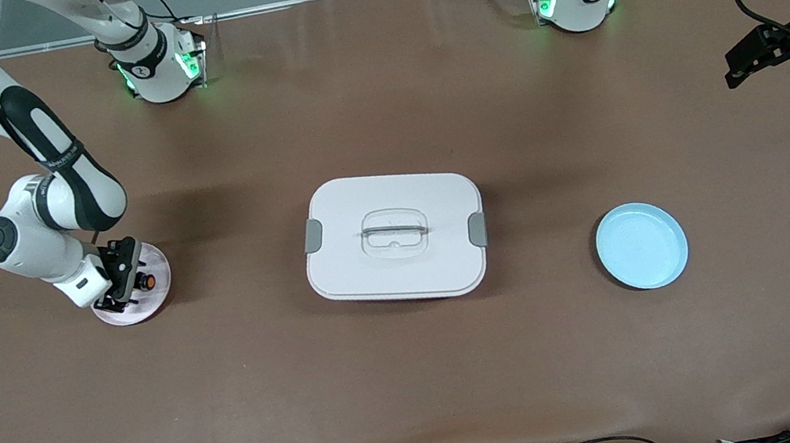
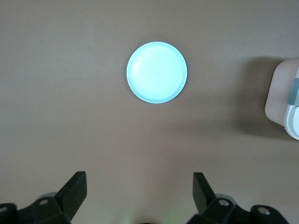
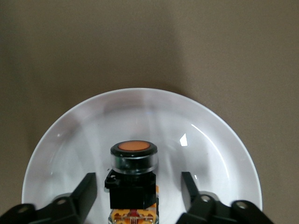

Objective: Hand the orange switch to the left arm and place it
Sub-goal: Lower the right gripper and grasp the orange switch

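Note:
The orange switch lies on a pale pink plate toward the right arm's end of the table. In the right wrist view the switch shows a black body and an orange button, between my right gripper's fingers. My right gripper is low over the plate, open, its fingers either side of the switch with gaps. The white box with grey clasps stands mid-table. My left gripper waits open and empty, high at the left arm's end of the table; its fingers show in the left wrist view.
A light blue plate lies between the box and the left arm's end, also in the left wrist view. A corner of the box shows there too. Cables run along the table's near edge.

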Robot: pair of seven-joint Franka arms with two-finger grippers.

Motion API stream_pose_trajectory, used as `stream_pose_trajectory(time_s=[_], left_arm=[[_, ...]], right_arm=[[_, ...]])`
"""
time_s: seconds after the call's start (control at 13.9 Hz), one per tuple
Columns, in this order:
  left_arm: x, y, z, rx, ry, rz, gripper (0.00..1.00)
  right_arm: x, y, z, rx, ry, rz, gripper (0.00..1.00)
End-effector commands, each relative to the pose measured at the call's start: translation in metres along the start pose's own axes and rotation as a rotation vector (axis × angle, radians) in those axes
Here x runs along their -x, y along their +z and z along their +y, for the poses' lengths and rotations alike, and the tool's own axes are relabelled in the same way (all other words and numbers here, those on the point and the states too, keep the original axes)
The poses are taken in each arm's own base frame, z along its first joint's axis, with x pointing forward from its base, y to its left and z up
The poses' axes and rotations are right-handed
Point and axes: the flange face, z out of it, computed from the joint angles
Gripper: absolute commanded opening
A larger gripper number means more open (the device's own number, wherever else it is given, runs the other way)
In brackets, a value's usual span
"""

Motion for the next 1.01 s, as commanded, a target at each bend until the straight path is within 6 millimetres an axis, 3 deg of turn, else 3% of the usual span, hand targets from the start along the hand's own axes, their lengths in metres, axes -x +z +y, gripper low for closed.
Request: stream_pose_trajectory(time_s=[0.0, 0.29, 0.72, 0.94], left_arm=[[-0.001, -0.003, -0.003, -0.01, 0.014, -0.008, 1.0], [0.0, -0.004, -0.002, -0.01, 0.014, -0.006, 1.0], [0.0, -0.005, 0.0, -0.008, 0.019, -0.005, 1.0], [0.0, -0.011, 0.002, 0.01, 0.019, 0.008, 1.0]], right_arm=[[0.004, 0.0, -0.001, 0.002, 0.006, 0.017, 0.0], [0.003, -0.003, 0.001, -0.016, 0.013, 0.02, 0.0], [0.007, -0.034, 0.025, -0.175, 0.106, 0.089, 0.0], [-0.002, -0.05, 0.022, -0.263, 0.237, 0.085, 0.0]])
